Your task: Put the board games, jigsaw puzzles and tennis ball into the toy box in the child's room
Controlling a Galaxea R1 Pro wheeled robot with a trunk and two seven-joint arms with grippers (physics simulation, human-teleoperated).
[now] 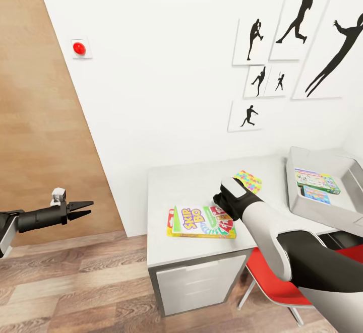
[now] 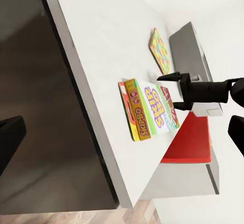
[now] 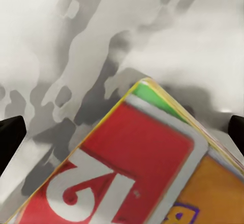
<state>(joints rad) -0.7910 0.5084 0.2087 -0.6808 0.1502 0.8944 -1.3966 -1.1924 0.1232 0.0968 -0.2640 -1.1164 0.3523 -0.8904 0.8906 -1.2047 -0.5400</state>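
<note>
The green-yellow Skip-Bo board game lies flat on the table near its front edge. A thin red-and-yellow edge sticks out from under it; I cannot tell what it is. My right gripper hovers open just above the box's right end, with its fingers spread wide over the red card print. One jigsaw puzzle lies behind my wrist. The toy box at the right holds a pale-green game and a small blue one. My left gripper hangs open left of the table. The tennis ball and bed are out of view.
A red chair stands under the table beside the white drawer cabinet. Black athlete pictures hang on the white wall, and a red button sits further left. Wood plank floor lies to the left.
</note>
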